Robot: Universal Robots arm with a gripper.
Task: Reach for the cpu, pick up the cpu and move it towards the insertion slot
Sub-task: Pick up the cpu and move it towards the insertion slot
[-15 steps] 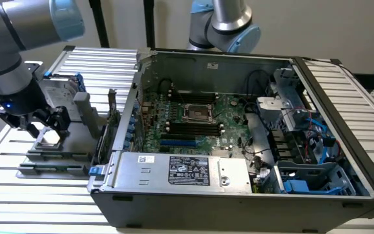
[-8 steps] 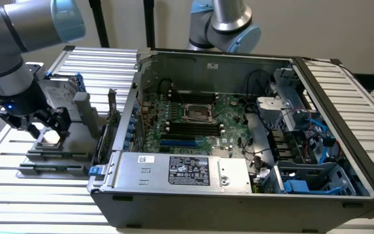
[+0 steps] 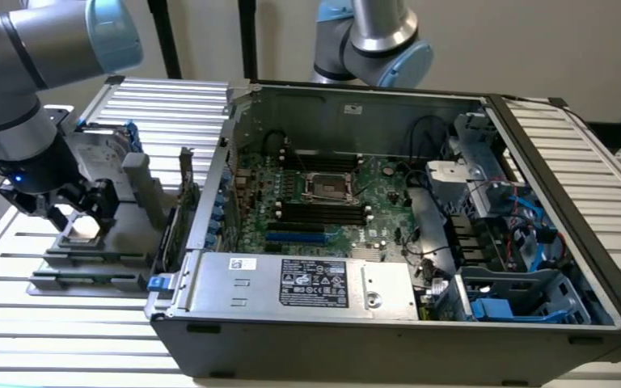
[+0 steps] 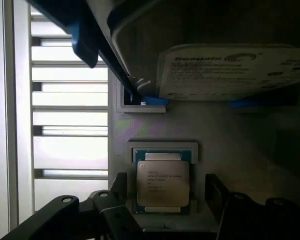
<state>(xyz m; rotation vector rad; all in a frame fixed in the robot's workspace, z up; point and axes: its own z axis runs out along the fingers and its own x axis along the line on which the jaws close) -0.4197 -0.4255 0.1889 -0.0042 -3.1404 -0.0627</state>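
The hard drive (image 4: 230, 70) standing upright in the grey holder (image 4: 240, 140) carries a label reading "Seagate". The cpu (image 4: 162, 182) has lines of small print on its metal top, too fine to read. It lies flat in a recess of that holder, on the slatted desk (image 3: 30, 323) at the exterior view's left. The arm (image 3: 30, 121) points straight down over it. The jaws are spread, one on each side of the chip, with a gap on both sides. The insertion slot (image 3: 330, 186) sits well apart, inside the open computer case (image 3: 289, 323).
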